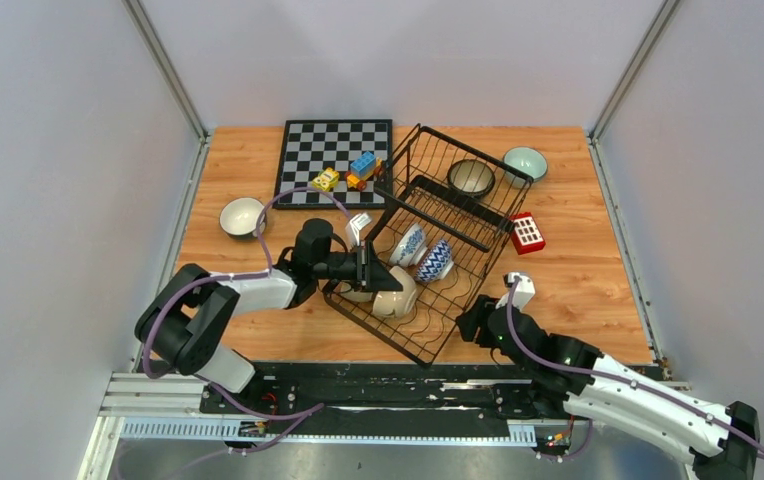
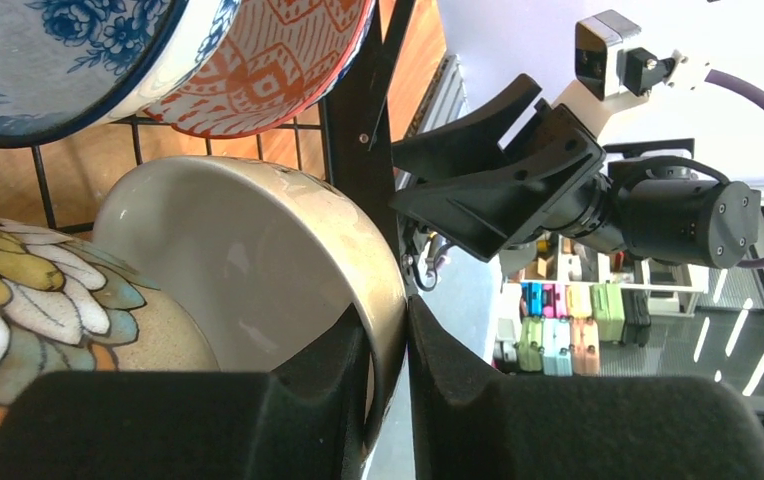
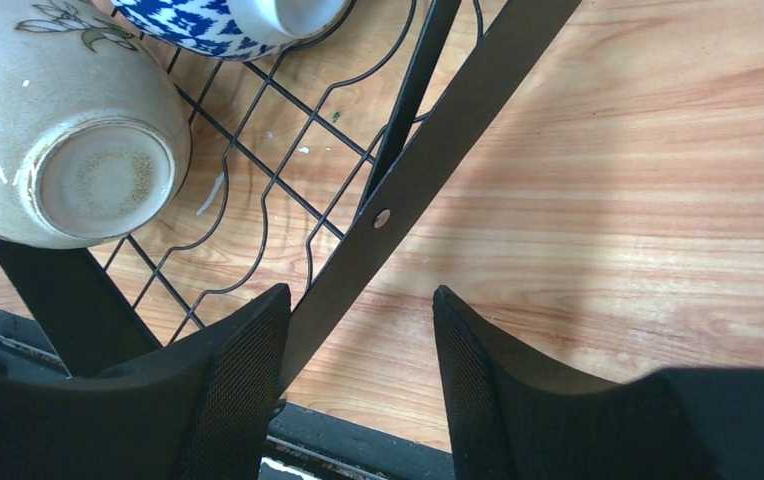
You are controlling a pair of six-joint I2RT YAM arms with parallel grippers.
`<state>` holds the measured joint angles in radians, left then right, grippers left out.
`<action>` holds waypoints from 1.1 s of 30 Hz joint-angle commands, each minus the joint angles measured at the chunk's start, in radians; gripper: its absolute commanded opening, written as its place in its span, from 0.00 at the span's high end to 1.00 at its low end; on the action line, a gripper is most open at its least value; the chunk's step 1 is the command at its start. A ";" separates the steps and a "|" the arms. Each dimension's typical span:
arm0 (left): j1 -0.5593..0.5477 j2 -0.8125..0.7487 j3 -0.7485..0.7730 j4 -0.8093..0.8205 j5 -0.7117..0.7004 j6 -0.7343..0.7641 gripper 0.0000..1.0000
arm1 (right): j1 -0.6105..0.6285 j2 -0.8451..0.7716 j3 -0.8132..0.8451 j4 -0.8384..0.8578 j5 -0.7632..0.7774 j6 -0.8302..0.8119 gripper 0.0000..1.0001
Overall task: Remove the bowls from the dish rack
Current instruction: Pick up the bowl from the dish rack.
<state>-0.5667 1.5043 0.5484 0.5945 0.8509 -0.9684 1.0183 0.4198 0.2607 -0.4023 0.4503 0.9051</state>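
Left fingers (image 2: 478, 400): clamped on beige bowl's (image 2: 258, 250) rim, one inside, one outside.
Right fingers (image 3: 228, 400): spread apart, straddled rack's (image 3: 398, 195) corner bar.
Beige bowl: stood on edge at rack's near end, by patterned bowls (image 1: 436, 262).

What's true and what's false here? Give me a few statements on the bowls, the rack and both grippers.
The left gripper pinches the rim of the beige ceramic bowl in the black wire dish rack. True.
The right gripper grips a bowl. False: it stands open over the rack's frame bar, holding nothing.
The pale mint green ceramic bowl lies in the rack. False: it sits on the wooden table beside it.
Coloured toy blocks stand on the black-and-white chessboard. True.
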 commanded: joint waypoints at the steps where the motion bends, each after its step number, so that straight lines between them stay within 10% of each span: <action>1: -0.014 0.002 0.015 0.164 0.007 -0.009 1.00 | -0.012 0.059 0.008 -0.021 0.032 0.044 0.43; 24: -0.055 0.018 0.018 0.362 0.016 -0.156 1.00 | -0.057 0.240 0.017 0.167 -0.074 0.020 0.54; 33: -0.076 -0.037 0.048 0.346 0.014 -0.178 1.00 | -0.059 0.217 0.025 0.183 -0.099 -0.019 0.40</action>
<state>-0.6273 1.5284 0.5503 0.8635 0.8516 -1.1301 0.9741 0.6430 0.2703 -0.2192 0.3641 0.9157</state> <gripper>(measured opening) 0.130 0.584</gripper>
